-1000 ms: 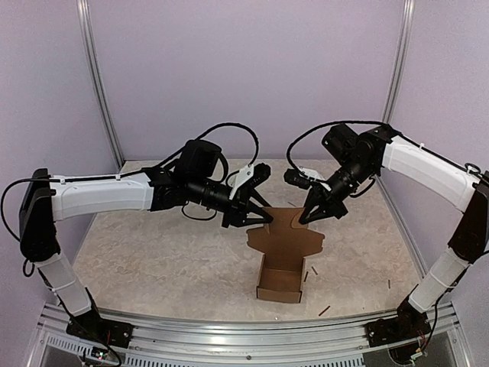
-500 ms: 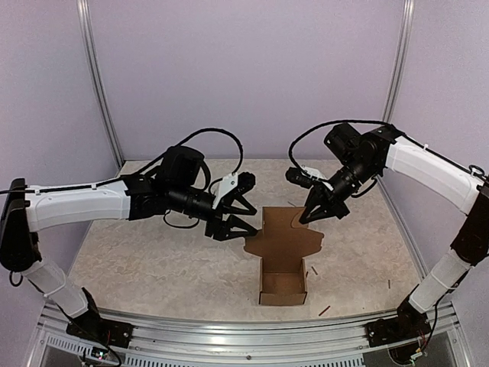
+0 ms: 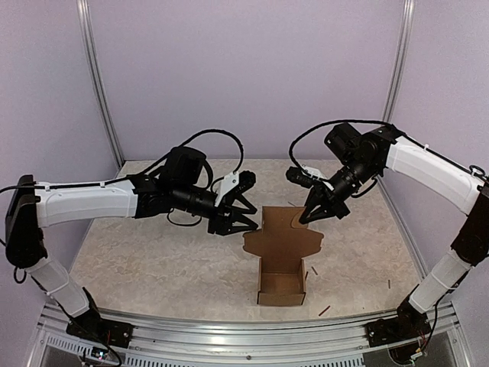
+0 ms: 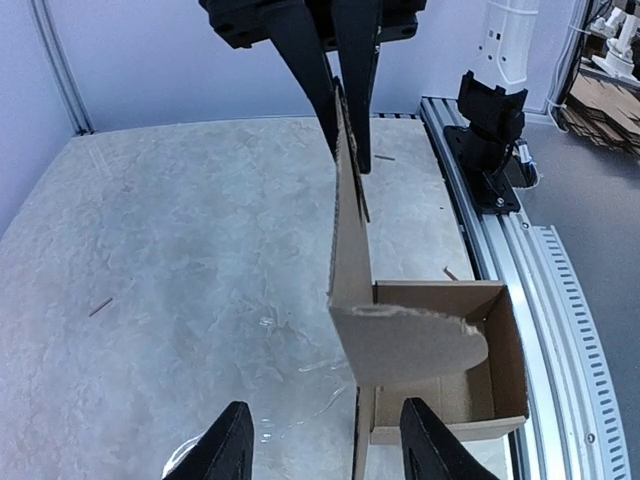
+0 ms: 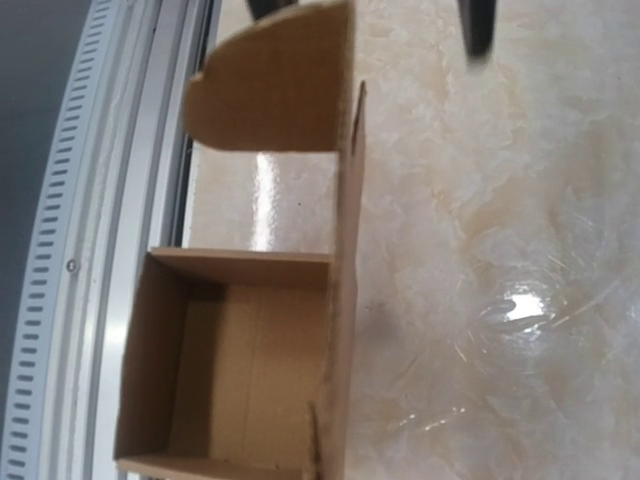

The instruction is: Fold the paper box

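Top external shows the paper box (image 3: 281, 284) standing on the counter (image 3: 153, 260) just behind the aluminium rail (image 3: 229, 330), a little right of the rail's middle. Its tray is formed, with the walls up and the top open. From the tray wall farthest from the rail a broad lid flap rises close to upright, with a rounded tab at its side. In the left wrist view that tab bends over the tray, toward the rail. The right gripper (image 3: 307, 219) sits beyond the tray from the rail, closed tight on the flap's right edge, in its upper part, with one finger on each face of the cardboard. The left gripper (image 3: 250, 215) hangs about as far from the rail as the flap does, at the flap's left edge. It is partly open and has hold of nothing. In its own wrist view its fingers (image 4: 232, 448) stand on either side of the flap's thin edge, with a gap to the cardboard on both sides. The right wrist view looks down into the bare brown tray, with the flap seen edge-on. A few tiny dark sticks (image 3: 324, 310) lie on the counter near the rail, to the right of the tray.
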